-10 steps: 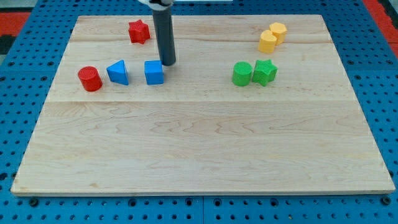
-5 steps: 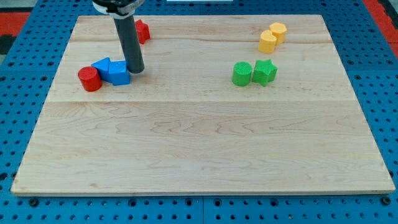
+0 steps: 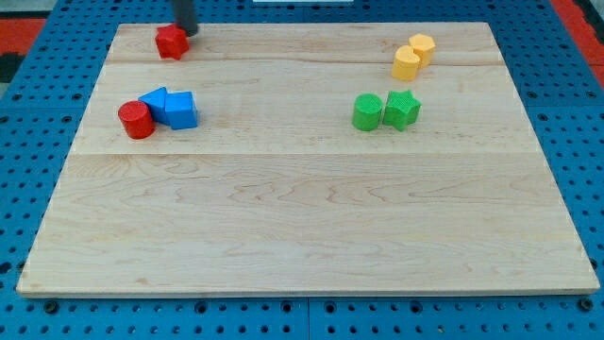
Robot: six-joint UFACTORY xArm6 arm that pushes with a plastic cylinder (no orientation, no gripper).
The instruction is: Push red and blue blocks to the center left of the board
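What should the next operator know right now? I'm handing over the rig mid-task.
My tip is at the view's top left, against the red star on its right.
The red cylinder, blue wedge and blue cube sit clustered at the left, slightly above centre.
Done: those three are grouped about in place.
Left: push the red star down to join them.

Board: pale wooden board (image 3: 311, 227), plank seams visible.
Surround: blue perforated base (image 3: 24, 170); red patches at top corners.
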